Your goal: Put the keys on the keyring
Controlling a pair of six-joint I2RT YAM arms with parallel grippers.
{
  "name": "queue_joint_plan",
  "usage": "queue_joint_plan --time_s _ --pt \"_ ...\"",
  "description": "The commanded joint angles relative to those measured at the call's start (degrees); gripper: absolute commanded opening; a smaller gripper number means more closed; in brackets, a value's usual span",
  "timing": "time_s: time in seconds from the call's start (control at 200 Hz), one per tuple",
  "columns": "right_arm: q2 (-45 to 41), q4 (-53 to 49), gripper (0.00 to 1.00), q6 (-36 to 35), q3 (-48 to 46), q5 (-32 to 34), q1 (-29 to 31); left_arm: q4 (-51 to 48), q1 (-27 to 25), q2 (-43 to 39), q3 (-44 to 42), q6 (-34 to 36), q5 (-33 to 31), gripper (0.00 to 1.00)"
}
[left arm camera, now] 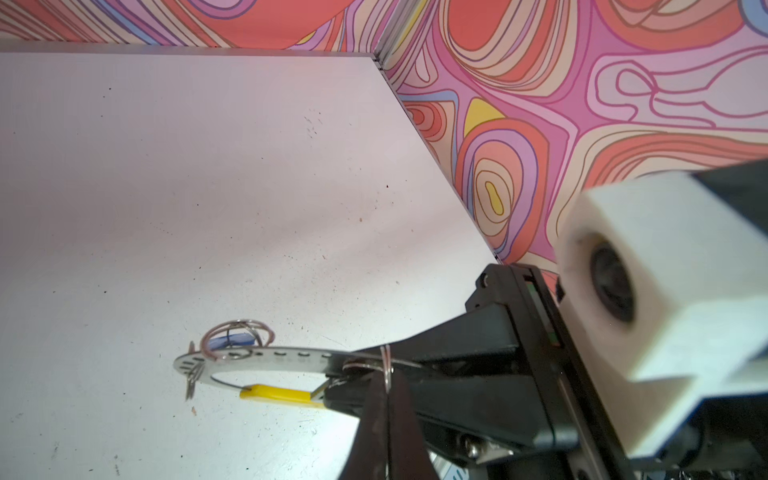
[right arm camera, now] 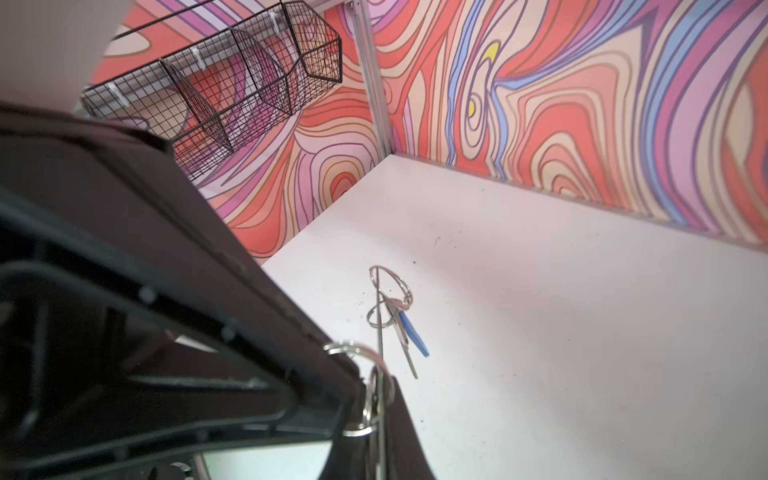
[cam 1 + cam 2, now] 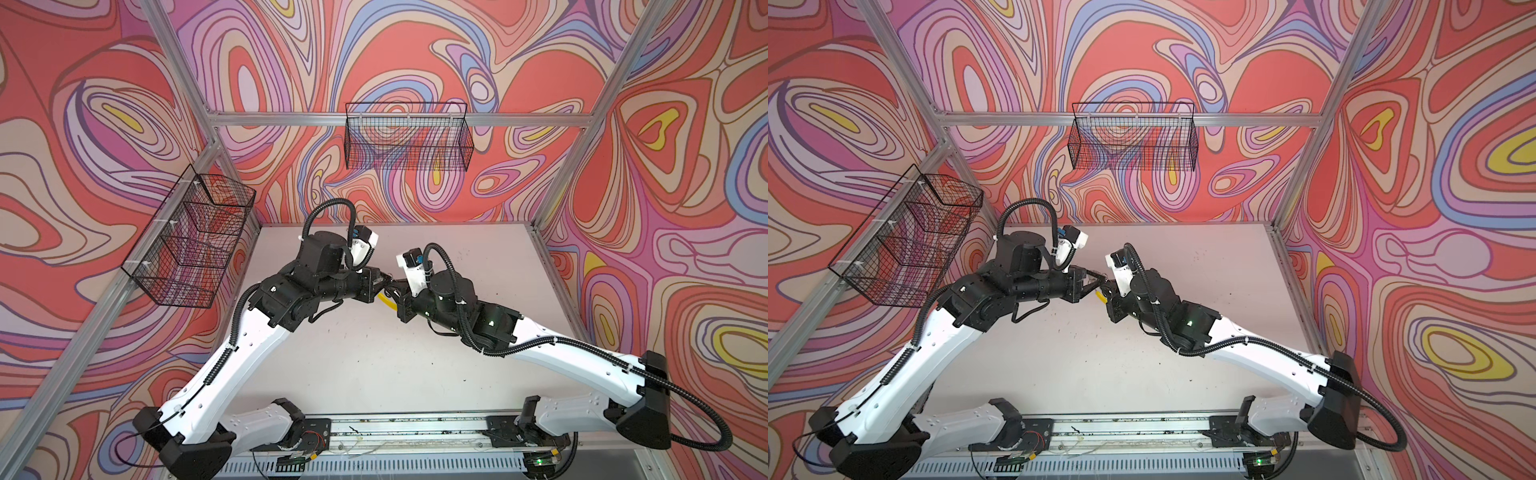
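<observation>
Both grippers meet above the middle of the white table point(image 3: 374, 357). The keyring point(image 1: 282, 357), a flat grey perforated ring with a yellow sleeve point(image 1: 276, 392), hangs in the air with my right gripper point(image 2: 380, 390) shut on its rim; it is edge-on in the right wrist view. A silver key with a blue tag point(image 2: 413, 334) dangles from its far arc, and the tag point(image 1: 230, 340) also shows in the left wrist view. My left gripper point(image 1: 387, 374) is shut on a small wire ring point(image 1: 386, 361) beside the right fingers. In both top views only the sleeve point(image 3: 385, 300) point(image 3: 1100, 296) shows.
A black wire basket point(image 3: 191, 237) hangs on the left wall and another wire basket point(image 3: 409, 137) on the back wall. The right arm's white wrist camera housing point(image 1: 665, 291) sits close to the left gripper. Both arm bases stand along the front rail point(image 3: 407, 428).
</observation>
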Motion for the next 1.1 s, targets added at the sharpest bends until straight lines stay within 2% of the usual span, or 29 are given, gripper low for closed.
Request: queue_joint_plan --time_s 0.0,0.115,0.245,0.361,0.496,0.626,0.746,0.826,0.956,1.097 --pt "-0.2 -7.8 0.00 -10.3 0.1 12.7 -1.3 -15.9 0.8 0.0 5.0 7.4 6.9 0.00" --pt "-0.6 -9.1 0.00 -15.7 0.6 11.5 -1.3 -22.4 0.9 2.5 6.3 11.0 9.8 0.00" --pt "0.4 -15.4 0.00 -19.1 3.7 7.6 -1.3 -29.0 0.9 4.1 6.1 15.4 7.0 0.00" --pt "2.0 -20.3 0.00 -19.5 6.0 3.5 -1.4 -32.4 0.9 4.9 4.8 18.4 6.9 0.00" --pt "1.5 -18.9 0.00 -17.0 4.6 -1.8 -1.4 -32.4 0.8 5.0 4.3 19.8 7.6 0.00" --pt "-1.2 -10.6 0.00 -10.8 0.2 -8.4 -1.3 -25.4 1.1 2.4 4.1 17.0 8.7 0.01" --pt "-2.8 -3.7 0.00 -4.8 -3.7 -10.9 -1.3 -18.3 3.0 -2.3 2.8 13.3 10.1 0.37" --pt "-3.6 -1.0 0.00 -1.9 -5.5 -10.7 -1.4 -12.9 4.2 -6.5 0.6 9.5 8.6 0.50" --pt "-3.9 3.0 0.00 3.7 -7.1 -10.5 -1.3 -3.2 4.2 -11.8 -5.8 1.0 2.2 0.50" --pt "-4.2 8.9 0.00 9.6 -9.2 -12.8 -1.3 15.5 4.2 -17.7 -19.9 -9.7 2.1 0.46"
